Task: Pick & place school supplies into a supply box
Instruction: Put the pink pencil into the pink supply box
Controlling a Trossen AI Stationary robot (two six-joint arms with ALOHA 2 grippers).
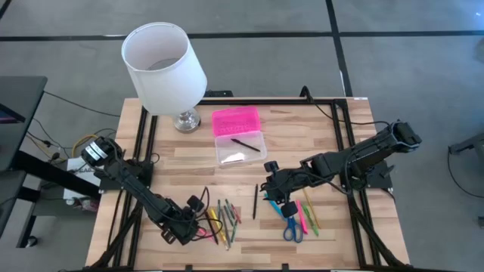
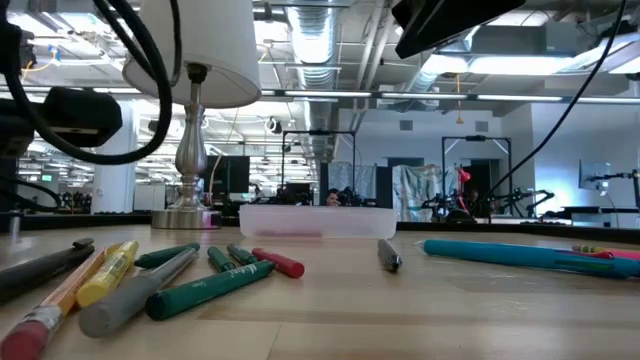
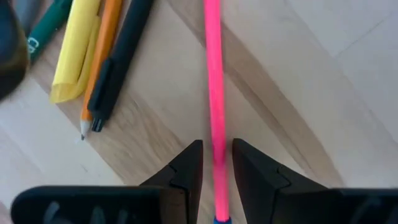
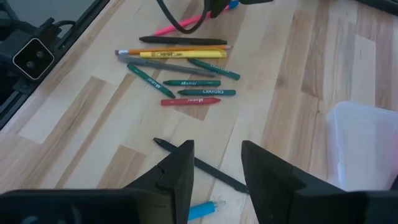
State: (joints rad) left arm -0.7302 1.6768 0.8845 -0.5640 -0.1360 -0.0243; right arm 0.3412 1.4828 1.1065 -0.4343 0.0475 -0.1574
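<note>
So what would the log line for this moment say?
left fingers: part open around pink pen | right fingers: open over black pen

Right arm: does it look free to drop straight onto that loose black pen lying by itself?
Probably yes. The right gripper hangs open right above the black pen, which lies alone on bare wood, apart from the crayons and the supply box.

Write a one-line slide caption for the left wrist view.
Left end effector part open around a pink pencil above the wooden table, with yellow, orange and black supplies lying alongside.
</note>
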